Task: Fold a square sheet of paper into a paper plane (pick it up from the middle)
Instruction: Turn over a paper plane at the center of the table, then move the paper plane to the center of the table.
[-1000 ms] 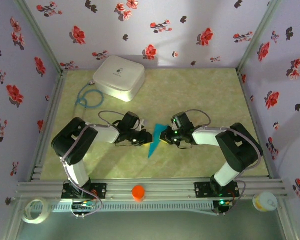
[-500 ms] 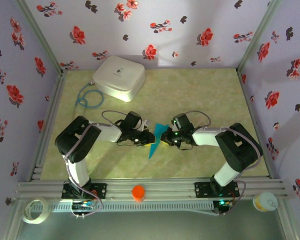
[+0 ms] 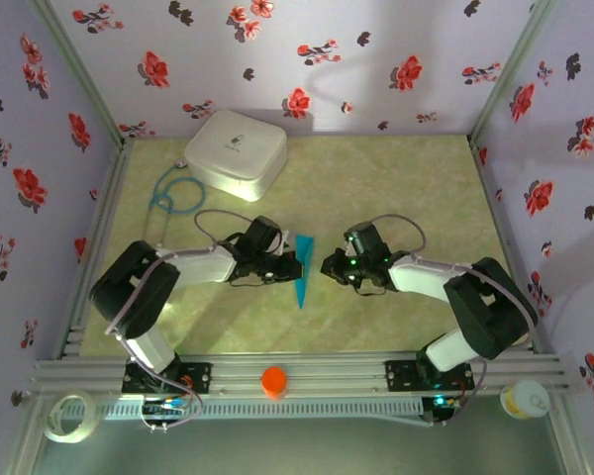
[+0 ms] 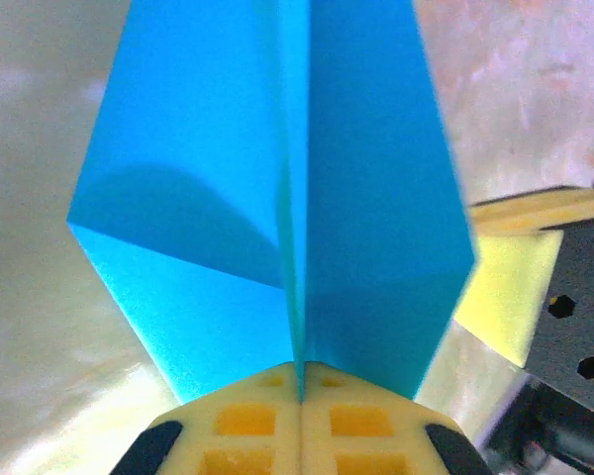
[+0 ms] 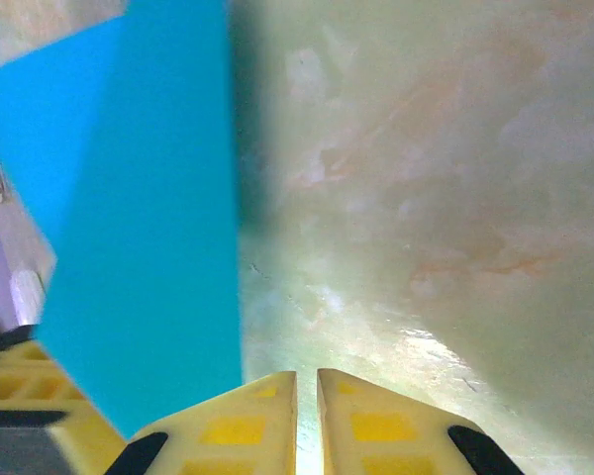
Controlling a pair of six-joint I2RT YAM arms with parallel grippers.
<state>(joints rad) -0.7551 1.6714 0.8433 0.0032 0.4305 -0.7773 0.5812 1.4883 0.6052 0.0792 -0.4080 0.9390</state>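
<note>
At the table [image 3: 406,188] centre | paper plane [image 3: 303,272]: slim dart, centre crease made | left gripper [image 4: 300,371]: clamped on its crease | right gripper [image 3: 329,267]: slightly open, empty, just beside | folding looks nearly finished; wing spreading, set-down likely left.

Top view wide; wrist views close, sharing paper plane [image 4: 277,198].

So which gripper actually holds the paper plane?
The left gripper, shut on the paper plane at its centre crease; the right gripper is slightly open and empty.
</note>
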